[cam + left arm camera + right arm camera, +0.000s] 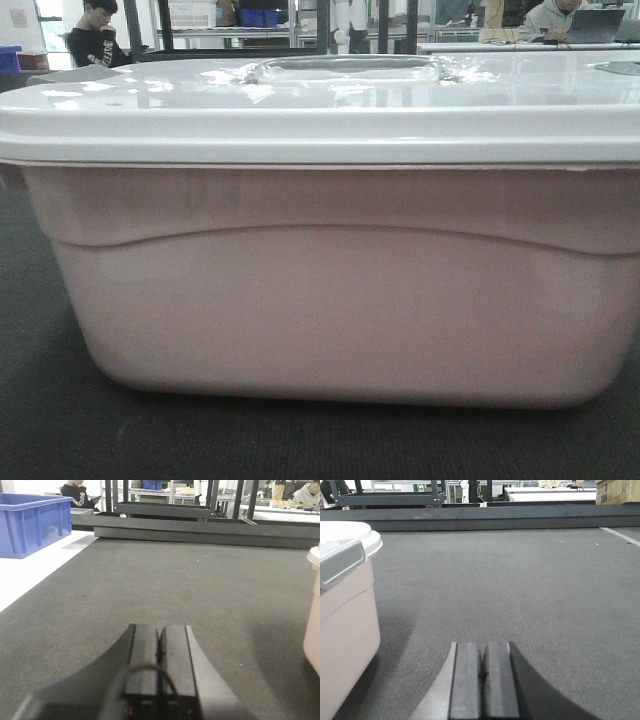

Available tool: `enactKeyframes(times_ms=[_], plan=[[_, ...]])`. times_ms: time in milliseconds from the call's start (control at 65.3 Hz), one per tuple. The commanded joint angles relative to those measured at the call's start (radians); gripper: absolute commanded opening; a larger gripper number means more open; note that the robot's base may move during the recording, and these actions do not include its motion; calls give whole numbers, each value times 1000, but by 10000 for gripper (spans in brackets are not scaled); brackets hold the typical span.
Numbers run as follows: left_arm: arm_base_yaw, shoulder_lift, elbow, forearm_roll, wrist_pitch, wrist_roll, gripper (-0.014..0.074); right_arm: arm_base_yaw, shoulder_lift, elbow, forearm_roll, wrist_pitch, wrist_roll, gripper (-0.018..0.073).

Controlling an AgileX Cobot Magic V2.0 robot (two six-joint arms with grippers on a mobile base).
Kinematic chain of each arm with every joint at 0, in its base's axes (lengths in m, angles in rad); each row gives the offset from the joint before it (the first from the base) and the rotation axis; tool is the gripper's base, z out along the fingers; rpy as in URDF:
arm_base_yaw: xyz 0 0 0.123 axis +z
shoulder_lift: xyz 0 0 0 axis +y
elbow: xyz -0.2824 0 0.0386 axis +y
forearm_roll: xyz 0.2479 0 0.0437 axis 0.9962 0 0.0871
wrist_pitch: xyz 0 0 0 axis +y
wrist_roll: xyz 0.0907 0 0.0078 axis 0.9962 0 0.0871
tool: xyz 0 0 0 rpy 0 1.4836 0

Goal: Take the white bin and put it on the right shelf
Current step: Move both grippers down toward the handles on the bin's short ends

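The white bin [330,290] fills the front view, standing on dark grey carpet with its glossy white lid [320,110] on and the recessed handle [345,66] at the top. A sliver of the bin [313,610] shows at the right edge of the left wrist view, and its lidded end [342,605] at the left of the right wrist view. My left gripper [159,630] is shut with nothing in it, low over the carpet to the left of the bin. To the bin's right, my right gripper [481,647] is shut and empty too. The right shelf is out of view.
A blue open crate [30,522] stands on a white surface at the far left. A low dark metal frame [200,527] runs across the far edge of the carpet. People sit at tables [95,35] behind the bin. A cardboard box [617,491] sits far right.
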Motion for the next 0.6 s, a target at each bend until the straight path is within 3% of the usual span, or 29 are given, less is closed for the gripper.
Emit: enactKeyframes(times_ms=[0,581], plan=[[-6,-11,-2,-7,-91,-3,-118,0,-18,-2,-13,-88,-5,68],[-6,-11,-2,-7,-92,-3,-118,0,-18,-2,-14,-88,-5,68]])
